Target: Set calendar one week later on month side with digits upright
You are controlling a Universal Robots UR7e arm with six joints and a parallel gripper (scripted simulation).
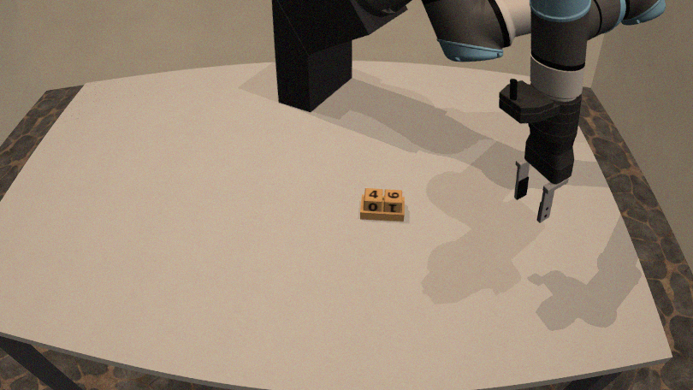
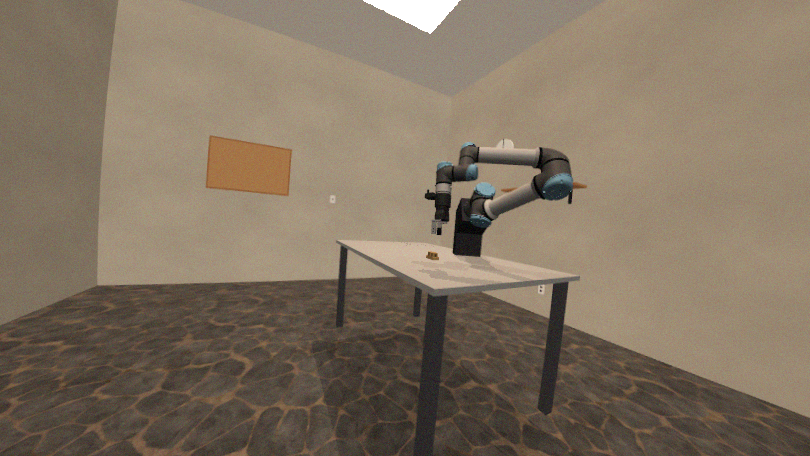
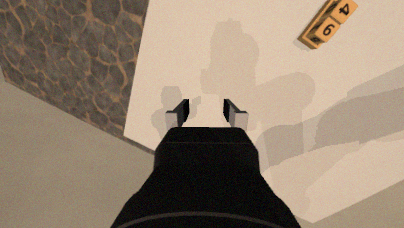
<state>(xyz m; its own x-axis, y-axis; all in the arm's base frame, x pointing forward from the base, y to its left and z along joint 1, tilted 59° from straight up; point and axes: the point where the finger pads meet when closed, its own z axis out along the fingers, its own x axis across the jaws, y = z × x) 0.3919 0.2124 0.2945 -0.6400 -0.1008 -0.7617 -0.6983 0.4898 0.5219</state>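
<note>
1. One gripper (image 1: pixel 532 199) does all the work on this rig, and its two fingers are spread to their widest with nothing between them; the wrist view shows bare table (image 1: pixel 193 217) in the gap.
2. Two wooden cubes (image 1: pixel 382 199) stand side by side in a shallow tray (image 1: pixel 382 215) near the middle of the table, flat on it. In the top view their upper faces read 4 and 6, and the faces toward the camera show a 0 and what looks like an inverted 1. Which side carries the month's name cannot be told from these views.
3. Seen from the top camera, the calendar lies to the left of the gripper and well apart from it, with open table between them. The gripper hangs above the table near its right-hand edge, fingers pointing down.
4. Through the wrist camera the calendar (image 3: pixel 327 24) shows only in the upper right corner, so it is far off the line between the fingers.
5. Lengthwise, the tray's long axis, the line joining the two cubes, runs left to right in the top view. The wrist view shows it slanted against the fingers' closing line.
6. My judgement: the coming move is a sideways travel toward the calendar, then a wrist turn so the fingers close across one cube without catching its neighbour.
</note>
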